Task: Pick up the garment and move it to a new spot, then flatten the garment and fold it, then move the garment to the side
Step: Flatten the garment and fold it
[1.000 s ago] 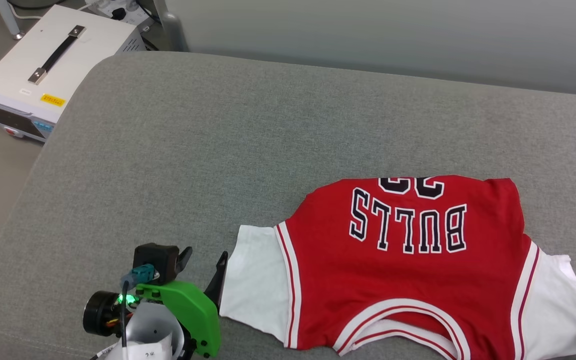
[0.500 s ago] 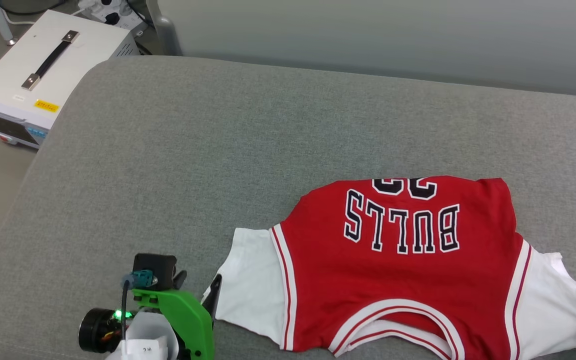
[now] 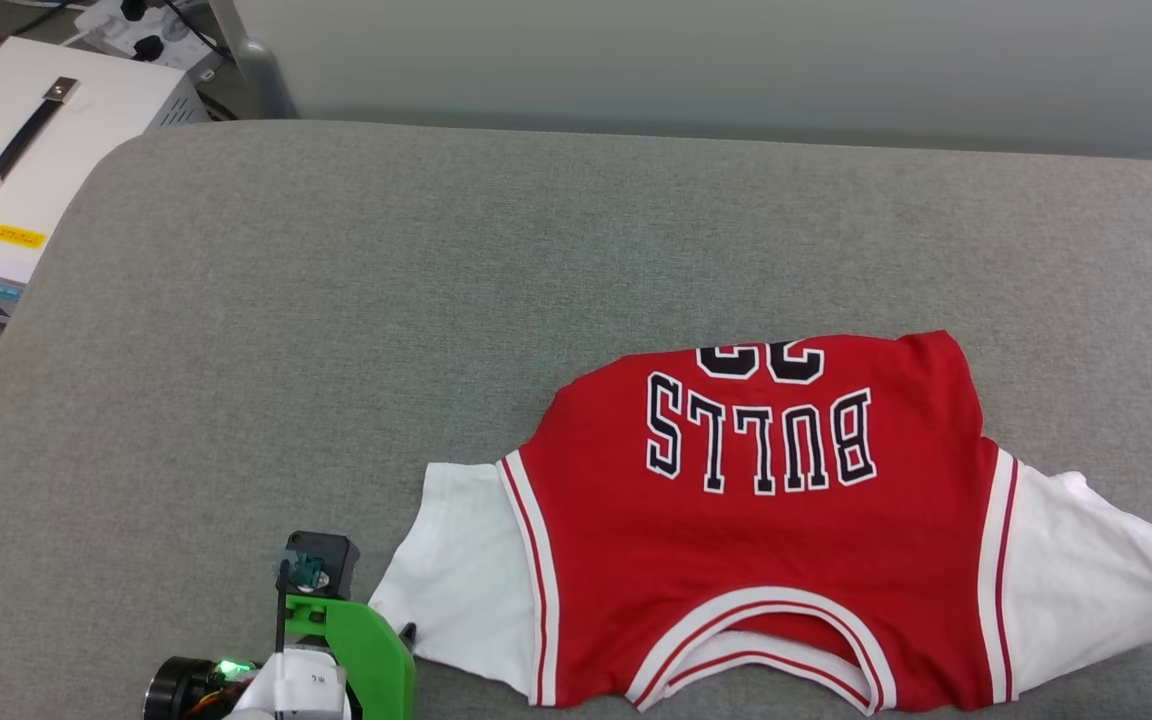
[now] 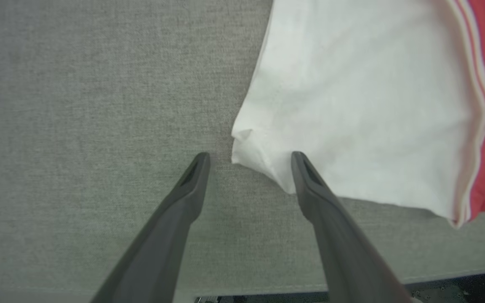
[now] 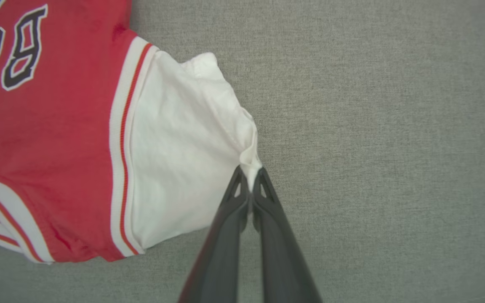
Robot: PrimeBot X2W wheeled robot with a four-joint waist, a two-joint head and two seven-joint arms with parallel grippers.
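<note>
Garment (image 3: 756,560), red: "BULLS" in black, white-outlined, upside down in head view; digits beyond it half hidden. Yellow sticker (image 3: 18,237) on white box (image 3: 76,110): illegible.

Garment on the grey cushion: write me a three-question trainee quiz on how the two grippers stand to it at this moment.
1. True or false: the right gripper is shut on a sleeve edge of the garment.
2. Pick one. The left gripper is: A) shut on the collar; B) open at the corner of the other sleeve; C) resting on the white box.
3. Fill in: the word printed in black on the garment reads ____.

Key: 1 true; 2 B; 3 BULLS.
</note>
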